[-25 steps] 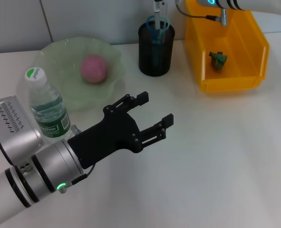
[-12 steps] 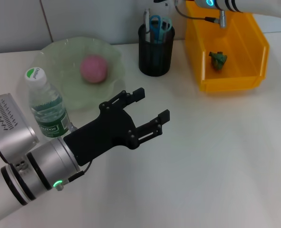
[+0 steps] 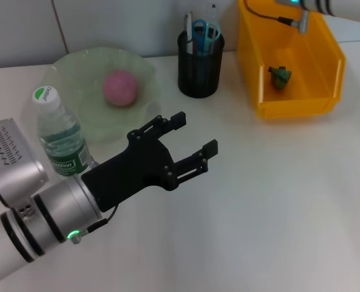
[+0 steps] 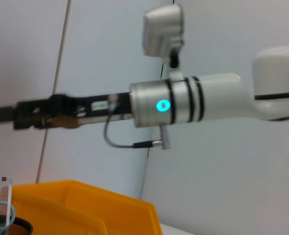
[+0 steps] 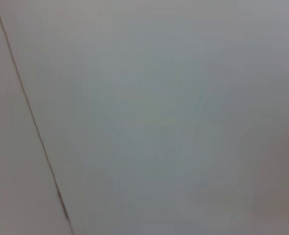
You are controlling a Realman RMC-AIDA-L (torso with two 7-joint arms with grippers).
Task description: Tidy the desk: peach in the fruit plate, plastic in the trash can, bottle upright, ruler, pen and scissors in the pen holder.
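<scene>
The left gripper [image 3: 195, 135] hovers over the desk [image 3: 277, 194], fingers spread and empty; the right gripper [image 4: 10, 113], above the bin [image 3: 289, 67], is opening, though blurred.

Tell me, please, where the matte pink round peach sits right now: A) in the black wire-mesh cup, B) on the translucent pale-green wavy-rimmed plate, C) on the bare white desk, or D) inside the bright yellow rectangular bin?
B: the matte pink round peach rests on the translucent pale-green wavy-rimmed plate.
</scene>
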